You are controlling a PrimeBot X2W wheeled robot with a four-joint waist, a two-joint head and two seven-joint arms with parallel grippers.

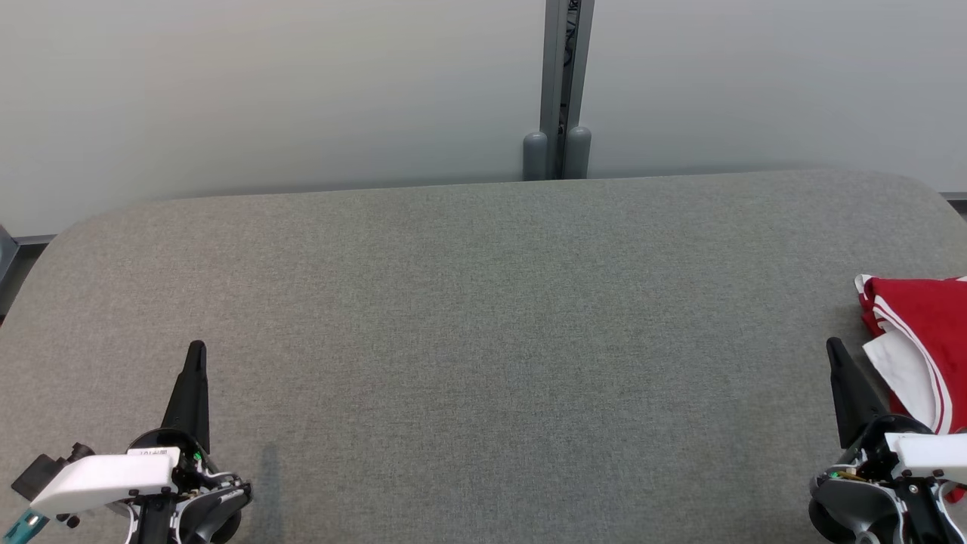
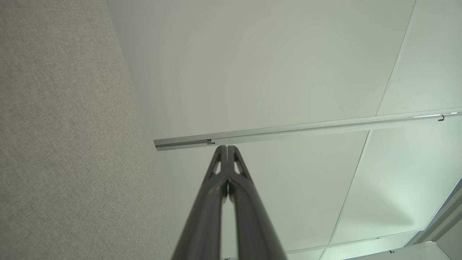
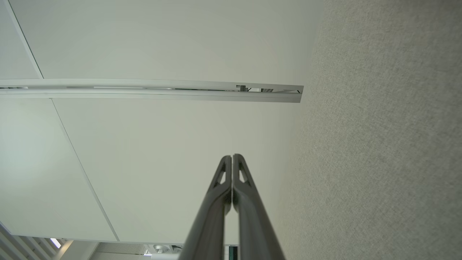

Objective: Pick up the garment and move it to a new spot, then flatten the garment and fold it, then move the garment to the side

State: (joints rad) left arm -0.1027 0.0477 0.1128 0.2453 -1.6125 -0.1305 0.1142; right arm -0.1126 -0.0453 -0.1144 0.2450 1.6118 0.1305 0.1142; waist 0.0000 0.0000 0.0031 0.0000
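The red garment (image 1: 922, 325) lay at the right end of the grey bench (image 1: 483, 317), just beside the right fingers (image 1: 850, 393). Those and the left fingers (image 1: 190, 393) were pressed together, holding nothing, above the bench's near edge.

Parked low, closed tight, nothing held.
Left claw (image 1: 196, 349) sits at lower left, right claw (image 1: 833, 346) at lower right, well apart, tips pressed together and pointing forward.

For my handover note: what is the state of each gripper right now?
Left gripper: closed, holding nothing.
Right gripper: closed, holding nothing; the garment lies beside it on the table.
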